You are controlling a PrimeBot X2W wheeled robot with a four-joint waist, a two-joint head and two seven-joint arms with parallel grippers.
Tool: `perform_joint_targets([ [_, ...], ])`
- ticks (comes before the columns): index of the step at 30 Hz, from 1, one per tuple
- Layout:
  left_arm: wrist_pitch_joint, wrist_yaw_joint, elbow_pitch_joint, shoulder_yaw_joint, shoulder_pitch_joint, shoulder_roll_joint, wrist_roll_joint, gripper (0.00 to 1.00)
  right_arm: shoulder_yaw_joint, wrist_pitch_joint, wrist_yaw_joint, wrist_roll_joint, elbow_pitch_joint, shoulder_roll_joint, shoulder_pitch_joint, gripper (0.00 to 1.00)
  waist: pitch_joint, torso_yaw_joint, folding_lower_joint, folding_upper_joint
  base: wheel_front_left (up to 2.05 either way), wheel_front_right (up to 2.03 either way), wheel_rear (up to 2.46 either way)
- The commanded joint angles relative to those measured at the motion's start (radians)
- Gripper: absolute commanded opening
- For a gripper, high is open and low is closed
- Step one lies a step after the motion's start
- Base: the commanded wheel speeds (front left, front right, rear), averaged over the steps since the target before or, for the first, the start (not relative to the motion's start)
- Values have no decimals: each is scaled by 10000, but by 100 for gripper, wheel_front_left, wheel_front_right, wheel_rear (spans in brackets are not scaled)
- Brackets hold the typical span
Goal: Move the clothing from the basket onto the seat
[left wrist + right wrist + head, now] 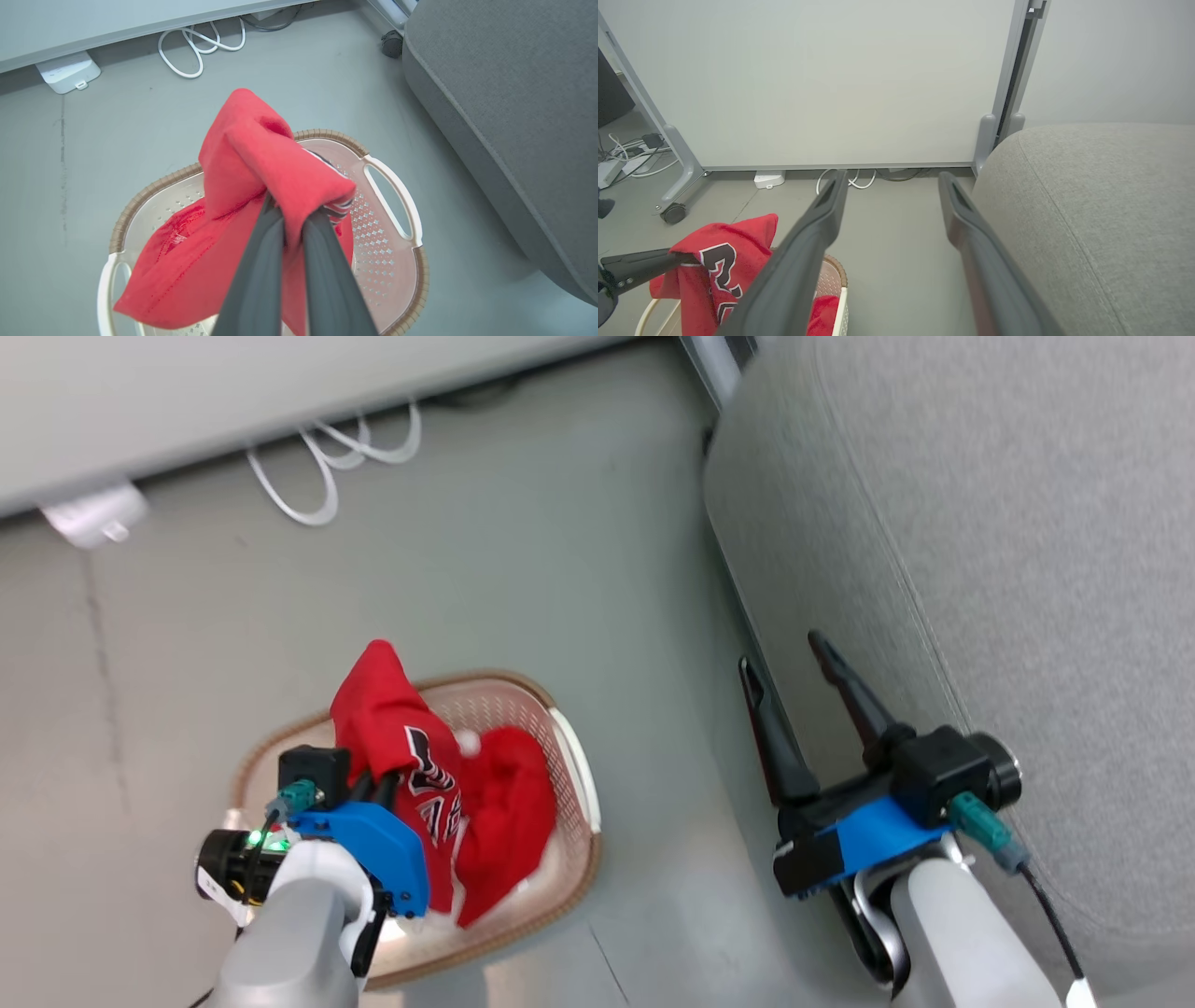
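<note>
The clothing is bright red. One garment [387, 723] with black-and-white lettering hangs lifted above the basket [581, 775], and my left gripper [373, 789] is shut on it. In the left wrist view the red cloth [261, 154] drapes over the closed fingertips of this gripper [289, 207], which hides them. More red cloth [509, 803] lies inside the cream basket [327, 135] with its brown rim. My right gripper [782, 653] stands open and empty beside the grey seat [980, 523], to the right of the basket. In the right wrist view its gripper [893, 176] is spread wide, with the seat [1087, 210] on the right.
The basket stands on a grey floor [560, 551], with a strip of bare floor between it and the seat. White cables [327, 467] and a white box [93, 513] lie below a pale partition panel [831, 84]. The panel's leg has a caster [672, 213].
</note>
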State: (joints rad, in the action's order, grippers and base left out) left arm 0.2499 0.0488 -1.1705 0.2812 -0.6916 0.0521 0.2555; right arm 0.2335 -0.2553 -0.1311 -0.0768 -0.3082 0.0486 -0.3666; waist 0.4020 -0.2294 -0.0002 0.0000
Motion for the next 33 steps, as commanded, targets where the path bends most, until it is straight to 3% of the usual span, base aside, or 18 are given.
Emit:
perform_joint_targets([
  [1,77,252,133,337,323,-1,200,0,24,100,7,117,-51,32,377,100,-1646,983,2,0,0,0,0],
  [5,51,595,1005,1509,628,-18,977,0,-86,336,7,202,-55,34,883,100,-2510,1331,2,0,0,0,0],
  [10,-266,626,2233,3003,624,-3,2058,0,-230,601,7,161,147,31,1424,100,-3177,1715,2,0,0,0,0],
  [16,-696,263,3644,4642,183,-4,3214,0,-184,832,7,148,380,31,1886,100,-3668,1967,2,0,0,0,0],
  [23,-712,-310,4854,5917,-553,-4,4520,0,-220,1033,7,129,616,32,2190,100,-4013,1978,2,0,0,0,0],
  [33,-858,-929,5344,7234,-1638,-6,5954,0,-191,1226,7,166,840,31,2324,100,-4188,1894,2,0,0,0,0],
])
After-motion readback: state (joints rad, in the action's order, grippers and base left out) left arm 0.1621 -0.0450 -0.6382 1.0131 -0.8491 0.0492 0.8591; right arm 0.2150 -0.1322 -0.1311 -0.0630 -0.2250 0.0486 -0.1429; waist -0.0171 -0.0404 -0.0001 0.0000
